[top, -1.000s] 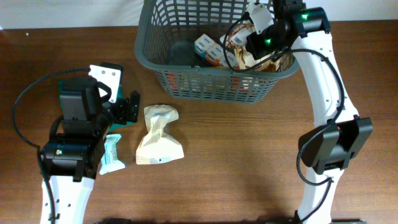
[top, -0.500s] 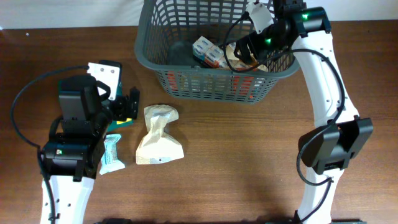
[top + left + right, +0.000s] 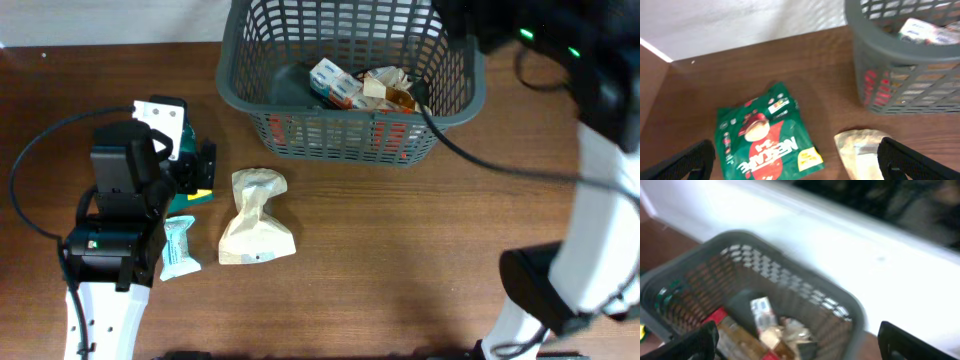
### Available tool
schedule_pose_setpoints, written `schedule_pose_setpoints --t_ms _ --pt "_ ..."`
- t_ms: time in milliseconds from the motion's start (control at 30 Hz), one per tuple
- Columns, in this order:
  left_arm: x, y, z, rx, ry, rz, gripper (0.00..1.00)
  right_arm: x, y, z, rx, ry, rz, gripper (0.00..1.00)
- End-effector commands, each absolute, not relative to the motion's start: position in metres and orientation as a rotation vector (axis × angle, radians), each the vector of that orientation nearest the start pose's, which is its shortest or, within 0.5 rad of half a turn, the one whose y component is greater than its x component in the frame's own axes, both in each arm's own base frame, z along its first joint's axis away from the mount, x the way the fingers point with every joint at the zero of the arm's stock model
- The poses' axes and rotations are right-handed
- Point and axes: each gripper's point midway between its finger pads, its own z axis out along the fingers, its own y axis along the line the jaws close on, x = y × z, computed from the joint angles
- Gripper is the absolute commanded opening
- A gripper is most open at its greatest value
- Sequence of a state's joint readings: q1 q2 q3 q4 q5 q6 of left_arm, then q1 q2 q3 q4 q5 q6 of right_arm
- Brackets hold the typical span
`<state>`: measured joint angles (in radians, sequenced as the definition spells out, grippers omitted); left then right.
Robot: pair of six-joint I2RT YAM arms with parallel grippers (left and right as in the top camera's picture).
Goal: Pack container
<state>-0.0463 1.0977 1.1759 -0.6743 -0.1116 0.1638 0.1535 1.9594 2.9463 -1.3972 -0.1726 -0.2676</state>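
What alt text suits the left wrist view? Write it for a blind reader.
A green snack packet lies flat on the wooden table between the two open fingers. A tan packet lies beside it, before the grey basket holding snacks.

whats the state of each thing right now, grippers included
basket: upright, partly filled with snacks
green packet: flat on the table, outside the basket
beige bag: crumpled, on the table
pale blue packet: on the table
left gripper: open, empty
right gripper: open, empty, raised, off to the side of the basket
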Motion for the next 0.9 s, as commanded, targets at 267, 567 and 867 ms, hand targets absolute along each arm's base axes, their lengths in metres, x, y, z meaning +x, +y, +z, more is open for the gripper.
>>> schedule_pose_setpoints --t_ms 267,567,867 --pt "0.316 0.113 0.276 -0.289 2.242 0.436 0.99 0.385 -0.026 0.468 -0.021 2.158 -0.118 0.99" --pt "0.293 0.217 0.226 -0.752 2.301 0.533 0.99 0.38 -0.022 0.46 0.006 2.194 -0.055 0.99" --pt "0.332 0.266 0.17 -0.701 2.359 0.551 0.99 0.378 -0.017 0.456 -0.009 2.213 -0.024 0.99"
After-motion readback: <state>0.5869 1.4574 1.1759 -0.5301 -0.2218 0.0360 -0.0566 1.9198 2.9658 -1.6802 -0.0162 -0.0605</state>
